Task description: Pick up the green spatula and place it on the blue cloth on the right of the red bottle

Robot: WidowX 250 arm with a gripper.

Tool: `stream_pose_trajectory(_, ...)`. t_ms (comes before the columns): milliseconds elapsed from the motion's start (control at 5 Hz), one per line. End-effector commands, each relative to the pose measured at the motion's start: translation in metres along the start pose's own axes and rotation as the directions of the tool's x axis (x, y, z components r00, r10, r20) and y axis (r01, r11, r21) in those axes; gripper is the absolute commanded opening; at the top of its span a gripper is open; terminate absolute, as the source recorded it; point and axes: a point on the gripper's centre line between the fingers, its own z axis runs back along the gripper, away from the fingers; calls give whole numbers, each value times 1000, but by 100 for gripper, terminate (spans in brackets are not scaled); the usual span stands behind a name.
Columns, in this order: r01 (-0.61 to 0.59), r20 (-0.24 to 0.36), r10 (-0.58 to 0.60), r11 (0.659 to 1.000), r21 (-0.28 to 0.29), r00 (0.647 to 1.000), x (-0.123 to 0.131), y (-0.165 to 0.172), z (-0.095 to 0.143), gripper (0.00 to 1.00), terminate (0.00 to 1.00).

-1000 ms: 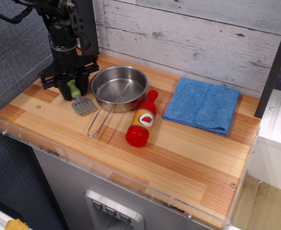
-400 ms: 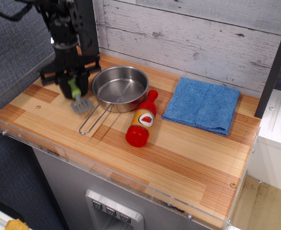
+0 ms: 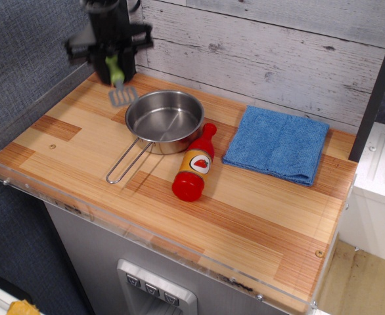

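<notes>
one pincer (image 3: 115, 65) gripping spatula (image 3: 119, 84) by handle | blade hangs down, off the surface | cloth (image 3: 278, 143) lies far right, beyond pan (image 3: 164, 119) and bottle (image 3: 194, 164)

Bench (image 3: 245, 216): striped wood top with a clear acrylic rim. On it lie a steel pan (image 3: 164, 119) with its wire handle pointing front-left, a red bottle (image 3: 194, 164) lying on its side just beside the pan, and a folded blue cloth (image 3: 278, 143) right of the bottle.
</notes>
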Motion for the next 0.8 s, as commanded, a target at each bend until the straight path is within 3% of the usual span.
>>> stream_pose_trajectory(0,311,36,-310,934,-173,950,9,-40,47,0,0)
stream_pose_trajectory(200,440,28,-446,871,-219,895,-5,-55,52,0,0)
stream_pose_trajectory(600,563,38,-578,775,-285,815,-30,-76,61,0,0)
